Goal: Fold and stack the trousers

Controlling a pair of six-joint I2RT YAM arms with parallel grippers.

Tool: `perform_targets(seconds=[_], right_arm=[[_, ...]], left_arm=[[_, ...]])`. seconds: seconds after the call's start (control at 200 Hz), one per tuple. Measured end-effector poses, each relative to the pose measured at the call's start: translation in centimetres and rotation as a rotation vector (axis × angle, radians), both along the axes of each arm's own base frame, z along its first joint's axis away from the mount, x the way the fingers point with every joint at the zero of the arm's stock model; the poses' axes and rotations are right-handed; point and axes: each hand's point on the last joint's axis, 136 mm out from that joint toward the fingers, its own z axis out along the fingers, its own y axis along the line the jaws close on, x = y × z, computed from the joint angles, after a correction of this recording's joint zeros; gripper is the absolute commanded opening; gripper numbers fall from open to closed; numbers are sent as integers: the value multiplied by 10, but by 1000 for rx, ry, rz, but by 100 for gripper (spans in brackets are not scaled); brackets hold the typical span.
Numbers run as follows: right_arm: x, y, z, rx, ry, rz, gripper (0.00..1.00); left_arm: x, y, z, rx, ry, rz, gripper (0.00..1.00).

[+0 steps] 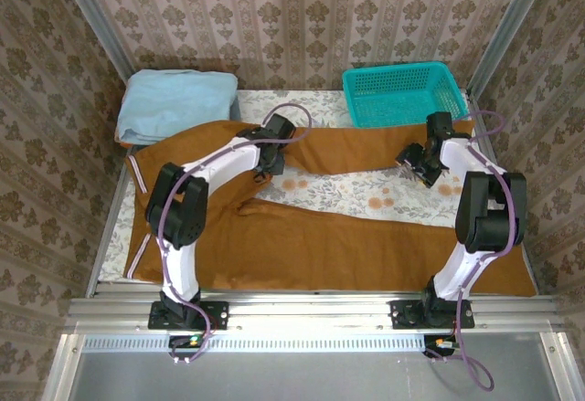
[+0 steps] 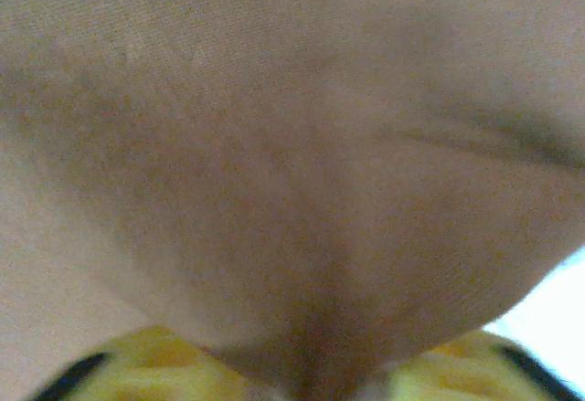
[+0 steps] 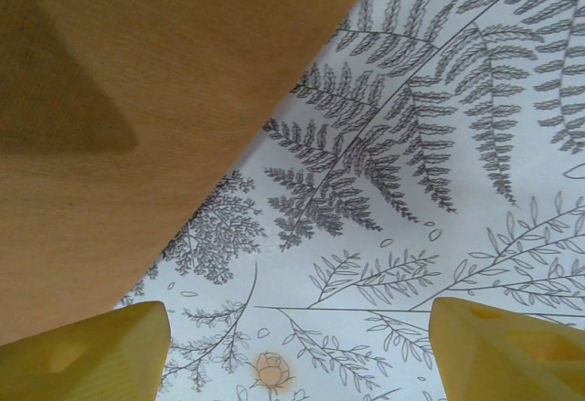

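Top view is showing the trousers (image 1: 320,237) lying spread over nearly the whole table, waist to the left and both legs running to the right, with a strip of flowery tablecloth (image 1: 366,191) showing between the legs.

I am thinking the fold could go crooked from here. The left gripper (image 1: 268,159) is sitting on the far leg near where the legs join, and the right gripper (image 1: 413,165) is hanging at that leg's near edge without any cloth in it. If one side is lifting while the other is grabbing nothing, the leg will be dragging and bunching up (and the basket (image 1: 402,90) is standing close behind, easy to bump).

Left wrist view is showing brown cloth (image 2: 274,145) pushed right up to the lens and running down between the yellow fingers (image 2: 146,364), so the left gripper (image 2: 311,369) seems to be pinching a fold.

Right wrist view is showing the right gripper (image 3: 297,319) with fingers (image 3: 91,355) spread wide, holding nothing, over the tablecloth (image 3: 411,191) just beside the cloth edge (image 3: 137,100).
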Motion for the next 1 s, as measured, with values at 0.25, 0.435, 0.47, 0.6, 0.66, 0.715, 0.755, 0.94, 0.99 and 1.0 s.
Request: perform_targets(seconds=[0.25, 0.435, 0.47, 0.6, 0.66, 0.715, 0.755, 0.94, 0.99, 1.0], right_arm=[[2, -11, 1, 16, -21, -17, 76], [2, -20, 5, 23, -43, -42, 76], [2, -21, 8, 22, -53, -44, 76], [-5, -20, 21, 23, -87, -62, 77], [-13, -18, 24, 24, -93, -67, 77], [-20, -17, 26, 23, -90, -68, 78], [-24, -18, 27, 17, -87, -69, 78], [-46, -40, 25, 2, -69, -133, 78], [-50, -48, 21, 3, -58, -157, 76], [-50, -49, 21, 3, -56, -161, 76]], left_arm=[[-25, 9, 31, -10, 6, -104, 0], [-81, 29, 76, -110, -3, -157, 0], [-92, 33, 80, -132, 6, -163, 0], [-120, 44, 66, -183, 93, -170, 0], [-126, 49, 49, -189, 156, -154, 0], [-127, 54, 35, -186, 200, -133, 0], [-126, 58, 26, -188, 226, -112, 0], [-109, 74, 22, -241, 231, -28, 0], [-105, 77, 23, -253, 222, -14, 0], [-104, 77, 24, -256, 220, -12, 0]])
